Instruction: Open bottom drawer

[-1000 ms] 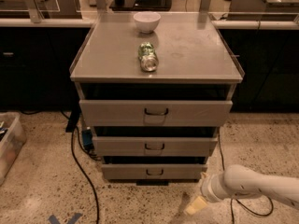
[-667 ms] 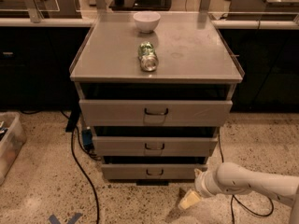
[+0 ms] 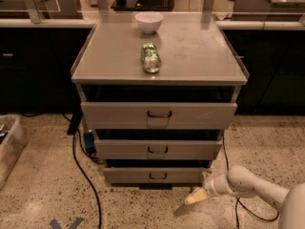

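A white bowl (image 3: 149, 22) and a toppled green can (image 3: 151, 57) rest on the cabinet top (image 3: 202, 51).

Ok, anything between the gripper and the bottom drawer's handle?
Nothing visible. The gripper sits low, to the right and in front of the bottom drawer; only bare floor separates it from the handle.

Speckled terrazzo floor (image 3: 43, 190), black cable (image 3: 87, 178) trailing across it, dark counters (image 3: 33, 70) behind, clear bin (image 3: 9, 147) at left
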Robot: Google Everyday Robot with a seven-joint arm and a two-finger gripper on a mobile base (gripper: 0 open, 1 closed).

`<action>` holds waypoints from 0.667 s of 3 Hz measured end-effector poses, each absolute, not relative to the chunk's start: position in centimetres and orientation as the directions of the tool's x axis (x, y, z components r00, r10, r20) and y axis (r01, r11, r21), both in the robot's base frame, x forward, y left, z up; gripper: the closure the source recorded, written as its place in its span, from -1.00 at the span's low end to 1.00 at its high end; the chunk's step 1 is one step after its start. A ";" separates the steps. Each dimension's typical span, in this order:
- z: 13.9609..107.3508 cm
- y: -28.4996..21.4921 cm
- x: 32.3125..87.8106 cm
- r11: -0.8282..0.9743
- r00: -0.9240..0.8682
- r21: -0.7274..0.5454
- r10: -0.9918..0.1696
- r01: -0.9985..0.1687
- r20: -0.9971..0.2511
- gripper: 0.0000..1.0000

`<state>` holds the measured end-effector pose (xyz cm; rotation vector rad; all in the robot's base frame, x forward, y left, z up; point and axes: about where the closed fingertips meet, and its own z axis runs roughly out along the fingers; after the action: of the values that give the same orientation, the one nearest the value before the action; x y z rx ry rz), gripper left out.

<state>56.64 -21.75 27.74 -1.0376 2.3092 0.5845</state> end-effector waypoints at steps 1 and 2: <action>27.8 -21.7 56.7 0.610 -0.559 0.164 -0.543 -0.776 -0.626 -1.00; 28.0 -21.2 58.4 0.538 -0.495 0.152 -0.581 -0.829 -0.646 -1.00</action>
<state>58.43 -21.20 28.03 -1.1383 2.2451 0.6157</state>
